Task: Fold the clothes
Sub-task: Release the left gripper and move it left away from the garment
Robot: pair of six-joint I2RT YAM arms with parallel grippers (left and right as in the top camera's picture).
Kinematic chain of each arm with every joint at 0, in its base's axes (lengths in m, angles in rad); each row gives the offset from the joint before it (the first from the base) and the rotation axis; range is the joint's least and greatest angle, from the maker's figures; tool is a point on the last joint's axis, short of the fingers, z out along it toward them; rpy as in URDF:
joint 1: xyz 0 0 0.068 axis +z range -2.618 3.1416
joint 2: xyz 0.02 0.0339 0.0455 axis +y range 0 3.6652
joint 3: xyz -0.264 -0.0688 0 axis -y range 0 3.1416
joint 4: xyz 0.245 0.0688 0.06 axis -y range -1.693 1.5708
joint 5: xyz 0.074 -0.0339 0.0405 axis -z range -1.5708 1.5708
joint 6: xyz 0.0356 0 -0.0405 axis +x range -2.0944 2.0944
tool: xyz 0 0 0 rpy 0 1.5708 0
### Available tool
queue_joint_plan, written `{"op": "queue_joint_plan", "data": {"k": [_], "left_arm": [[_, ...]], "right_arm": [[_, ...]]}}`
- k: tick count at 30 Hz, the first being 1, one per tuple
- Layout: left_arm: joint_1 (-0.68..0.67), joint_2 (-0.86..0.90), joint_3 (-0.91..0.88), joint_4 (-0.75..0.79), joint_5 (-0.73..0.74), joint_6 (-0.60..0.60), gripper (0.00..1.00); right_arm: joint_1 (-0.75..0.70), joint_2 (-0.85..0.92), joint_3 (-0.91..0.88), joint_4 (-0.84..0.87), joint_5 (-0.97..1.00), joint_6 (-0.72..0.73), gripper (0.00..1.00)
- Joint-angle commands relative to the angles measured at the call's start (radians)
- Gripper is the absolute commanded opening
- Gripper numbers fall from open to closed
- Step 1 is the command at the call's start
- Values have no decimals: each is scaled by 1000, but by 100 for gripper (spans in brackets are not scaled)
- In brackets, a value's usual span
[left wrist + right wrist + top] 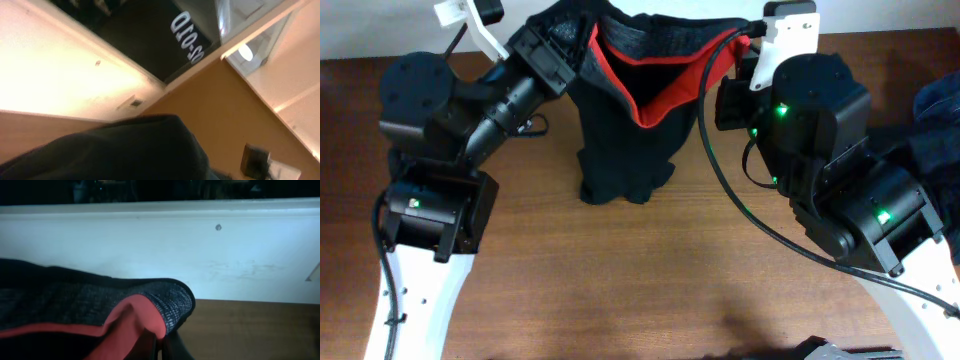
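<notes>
The clothes (620, 130), black pants with a grey waistband and a red inner edge (660, 100), hang by the waistband at the table's far edge, legs hanging over the wood. My left gripper (575, 45) is at the waistband's left corner. In the left wrist view black cloth (125, 150) covers the fingers, so how the jaws stand is hidden. My right gripper (735, 50) holds the right corner. In the right wrist view its gripper (167, 347) is shut on the grey and red band (160, 310).
A heap of blue and dark denim (940, 120) lies at the right edge. The brown table (620, 280) runs toward me. A white wall (200, 255) stands just behind the far edge. A dark object (840, 350) shows at the bottom edge.
</notes>
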Motion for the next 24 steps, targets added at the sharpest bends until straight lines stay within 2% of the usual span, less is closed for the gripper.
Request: {"op": "queue_joint_plan", "data": {"k": [1,3,5,6,7,11,18,24], "left_arm": [[19,-24,25,-77,96,135,27],[19,-24,25,-168,91,225,40],[19,-24,25,-251,91,300,60],[19,-24,25,-291,92,330,77],[19,-24,25,-325,92,351,100],[19,-24,25,-388,84,420,100],[-3,-24,25,-344,37,424,100],[-6,-24,25,-385,39,425,100]], "right_arm": [[-7,-26,-1,8,9,-14,4],[-7,-32,-1,8,-13,-14,4],[-7,-40,0,13,-37,-14,4],[-7,-46,0,18,-47,-14,4],[-7,-53,0,26,-51,-14,4],[-7,-85,0,60,-52,-14,4],[-6,-104,0,67,-200,-14,4],[-6,-102,0,47,-210,-14,4]]}}
